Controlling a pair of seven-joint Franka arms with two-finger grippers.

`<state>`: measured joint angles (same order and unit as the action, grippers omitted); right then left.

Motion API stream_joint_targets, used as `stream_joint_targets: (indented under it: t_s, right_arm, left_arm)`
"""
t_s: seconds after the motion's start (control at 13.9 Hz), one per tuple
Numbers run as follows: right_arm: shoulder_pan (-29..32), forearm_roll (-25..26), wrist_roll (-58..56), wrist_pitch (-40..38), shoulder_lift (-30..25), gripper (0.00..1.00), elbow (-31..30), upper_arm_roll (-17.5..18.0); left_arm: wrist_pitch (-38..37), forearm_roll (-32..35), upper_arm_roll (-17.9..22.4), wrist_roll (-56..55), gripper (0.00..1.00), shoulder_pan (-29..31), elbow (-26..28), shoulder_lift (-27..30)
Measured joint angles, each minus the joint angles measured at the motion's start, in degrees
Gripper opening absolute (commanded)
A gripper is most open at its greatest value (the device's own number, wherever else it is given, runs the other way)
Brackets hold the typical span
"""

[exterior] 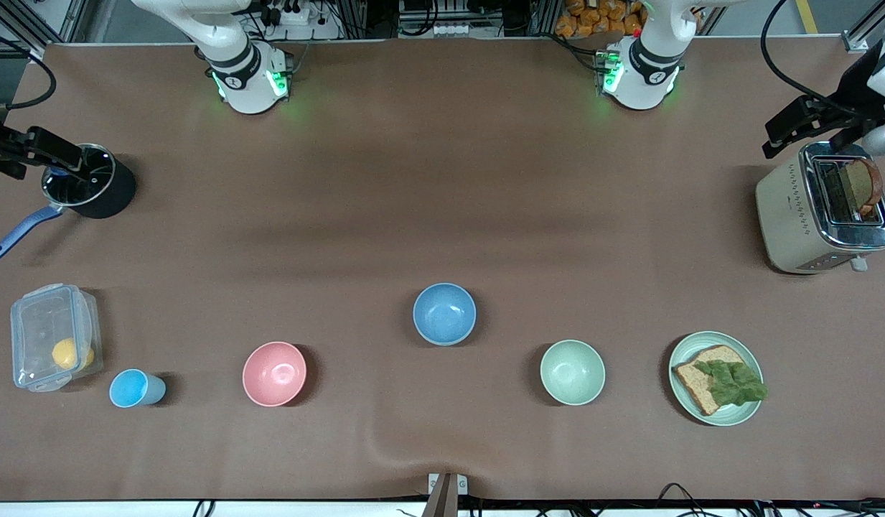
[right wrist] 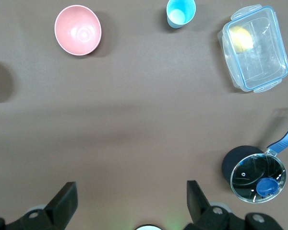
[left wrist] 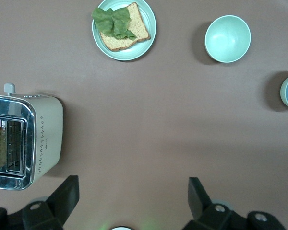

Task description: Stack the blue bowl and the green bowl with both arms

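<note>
On the brown counter (exterior: 442, 179), a row nearest the front camera holds a clear lidded box (exterior: 53, 336) with something yellow inside, possibly a fruit, then a small light-blue cup (exterior: 135, 388), a pink bowl (exterior: 274, 373), the green bowl (exterior: 573, 372) and a green plate (exterior: 715, 378) with bread and lettuce. The blue bowl (exterior: 444, 314) sits between the pink and green bowls, slightly farther from the camera. A black saucepan (exterior: 90, 188) stands at the right arm's end, a toaster (exterior: 822, 208) at the left arm's.

The left end effector (left wrist: 132, 199) hangs by the toaster, fingers spread, well apart from both bowls. The right end effector (right wrist: 129, 199) hangs by the saucepan, likewise spread and empty.
</note>
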<state>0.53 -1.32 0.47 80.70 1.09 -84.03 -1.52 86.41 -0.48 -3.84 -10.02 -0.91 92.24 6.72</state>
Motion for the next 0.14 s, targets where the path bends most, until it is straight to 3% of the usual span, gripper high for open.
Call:
stream_joint_targets:
  t_s: [0.14]
  right_arm:
    - [0.0,0.0,0.0,0.05,0.0,1.0,-0.03,0.0]
  left_arm:
    - [0.0,0.0,0.0,0.0,1.0,-0.07,0.0,0.0]
